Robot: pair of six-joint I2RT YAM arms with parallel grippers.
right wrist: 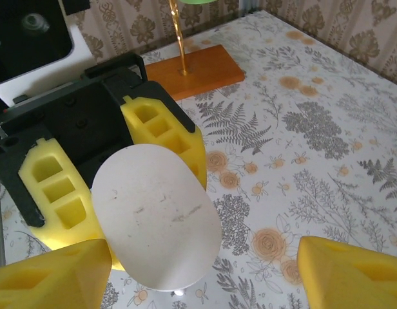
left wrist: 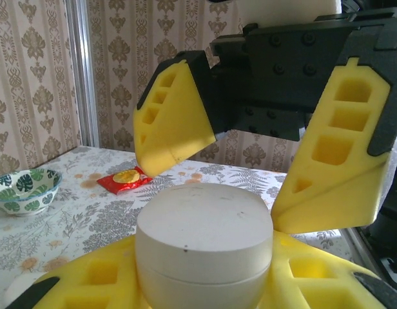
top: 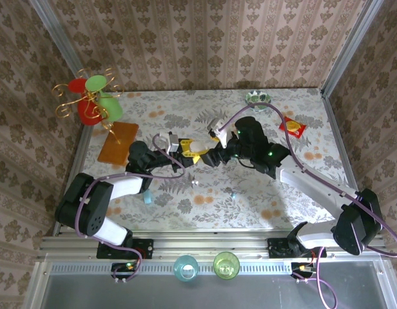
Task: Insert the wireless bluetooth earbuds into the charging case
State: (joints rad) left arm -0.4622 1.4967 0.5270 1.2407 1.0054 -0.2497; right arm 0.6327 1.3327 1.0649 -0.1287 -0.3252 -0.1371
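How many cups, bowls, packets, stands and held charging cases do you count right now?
cups: 2
bowl: 1
packet: 1
stand: 1
charging case in left claw: 1
total: 6

The floral worktop (top: 205,207) carries an orange wooden base (top: 118,143) upper left, a patterned bowl (top: 256,98) at top, a red packet (top: 292,127) upper right, and a light-blue object lower left.
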